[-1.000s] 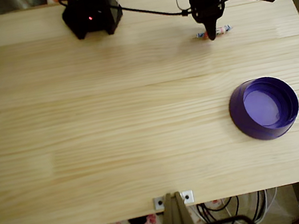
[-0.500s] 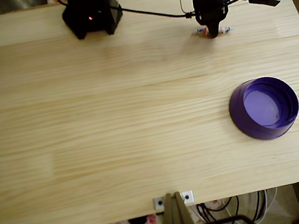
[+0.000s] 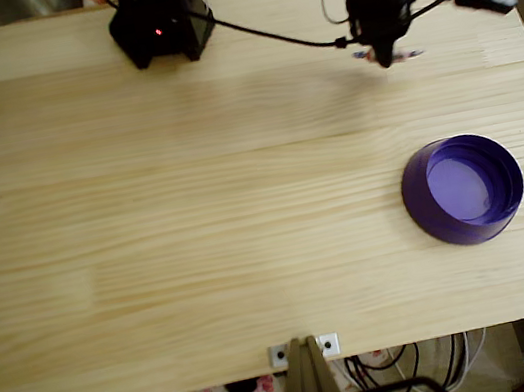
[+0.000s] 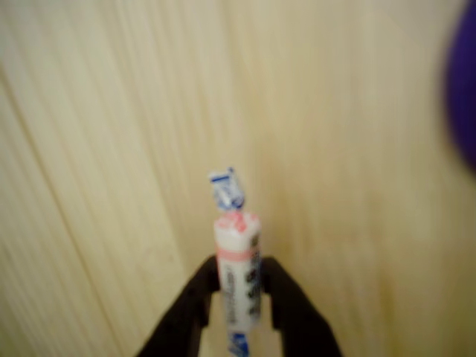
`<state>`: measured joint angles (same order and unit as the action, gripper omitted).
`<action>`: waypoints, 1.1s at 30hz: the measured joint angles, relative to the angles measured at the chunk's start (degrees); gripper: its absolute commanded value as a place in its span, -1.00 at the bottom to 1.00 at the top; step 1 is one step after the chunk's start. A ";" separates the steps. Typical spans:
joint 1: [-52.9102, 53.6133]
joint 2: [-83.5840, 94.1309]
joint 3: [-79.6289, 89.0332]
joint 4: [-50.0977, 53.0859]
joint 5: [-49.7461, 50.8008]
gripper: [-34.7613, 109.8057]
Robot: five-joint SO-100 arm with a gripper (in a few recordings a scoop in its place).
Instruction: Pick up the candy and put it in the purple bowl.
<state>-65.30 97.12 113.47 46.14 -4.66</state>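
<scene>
Since a second ago the arm has shifted slightly right along the far edge of the bench (image 3: 195, 218), taking the candy (image 4: 238, 279) with it. Its black fingers (image 4: 195, 305) are clenched on the candy's middle, one blue twisted end sticking out ahead. Well apart, nearer on the right, sits the purple bowl (image 3: 425, 213).

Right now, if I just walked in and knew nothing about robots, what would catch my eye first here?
Probably the purple bowl, the one bright colour on the pale wooden table, sitting at the right in the overhead view. Next, the black gripper near the far edge, pinching a small wrapped candy; the wrist view shows its white-and-pink middle clamped between two dark fingers.
</scene>
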 measured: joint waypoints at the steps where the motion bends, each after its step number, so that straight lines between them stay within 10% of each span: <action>1: 0.88 0.35 -1.85 0.88 -0.26 -0.52; 33: 18.90 -29.62 -39.73 -5.27 8.96 -0.51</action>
<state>-46.41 67.50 73.74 40.87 4.31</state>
